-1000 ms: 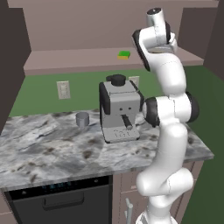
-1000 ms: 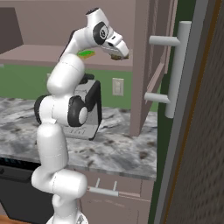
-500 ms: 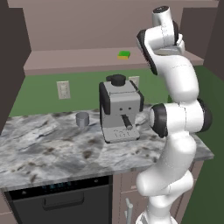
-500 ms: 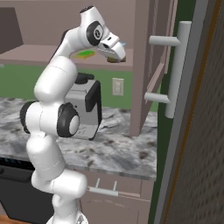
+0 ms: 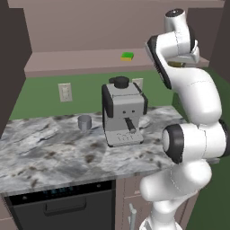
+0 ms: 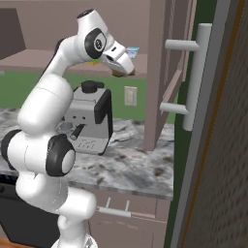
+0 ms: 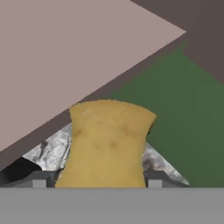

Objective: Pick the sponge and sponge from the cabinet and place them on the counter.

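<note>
The tan-yellow sponge [image 7: 106, 144] sits clamped between the two fingers of the pincer [image 7: 97, 180], filling the gap between the tips in the hand view; beyond it lie a slice of marble counter [image 7: 50, 151], green wall and the pale top of the cabinet shelf [image 7: 65, 57]. In the right base view the pincer [image 6: 121, 70] hangs high in the air, just in front of the open cabinet [image 6: 160, 72], with a brownish bit of the sponge [image 6: 118, 74] at its tips. The green sponge with a yellow layer [image 5: 127, 56] lies on the cabinet's shelf [image 5: 72, 60], well back towards the rear wall. Below, a coffee machine [image 5: 122, 114] stands on the counter [image 5: 49, 152] near its back edge, with a small grey cup [image 5: 84, 122] just beside it, to the left in the left base view.
</note>
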### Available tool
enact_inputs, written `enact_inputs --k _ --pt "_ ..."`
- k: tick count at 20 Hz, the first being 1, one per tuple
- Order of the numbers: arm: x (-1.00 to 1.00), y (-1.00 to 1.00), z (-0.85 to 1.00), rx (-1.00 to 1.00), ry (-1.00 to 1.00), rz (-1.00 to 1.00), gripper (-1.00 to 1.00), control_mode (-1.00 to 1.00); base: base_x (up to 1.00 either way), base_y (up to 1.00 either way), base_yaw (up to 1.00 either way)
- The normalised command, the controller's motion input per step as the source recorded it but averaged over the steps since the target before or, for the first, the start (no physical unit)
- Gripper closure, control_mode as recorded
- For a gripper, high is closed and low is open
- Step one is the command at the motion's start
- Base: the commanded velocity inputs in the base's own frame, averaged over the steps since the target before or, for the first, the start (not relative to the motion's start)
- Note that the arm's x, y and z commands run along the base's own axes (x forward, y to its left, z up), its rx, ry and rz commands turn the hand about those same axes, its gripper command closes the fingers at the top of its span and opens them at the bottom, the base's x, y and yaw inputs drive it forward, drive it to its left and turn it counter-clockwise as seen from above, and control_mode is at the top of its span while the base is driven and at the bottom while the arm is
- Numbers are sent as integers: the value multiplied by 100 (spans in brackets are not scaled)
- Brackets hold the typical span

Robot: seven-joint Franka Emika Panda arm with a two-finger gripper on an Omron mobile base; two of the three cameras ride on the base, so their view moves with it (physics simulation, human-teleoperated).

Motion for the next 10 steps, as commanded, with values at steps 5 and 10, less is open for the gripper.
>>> enact_inputs --k 5,10 --pt "-70 12 0 0 -2 0 100 -100 0 0 0" --pt "-70 13 0 0 -1 0 100 -100 0 0 0"
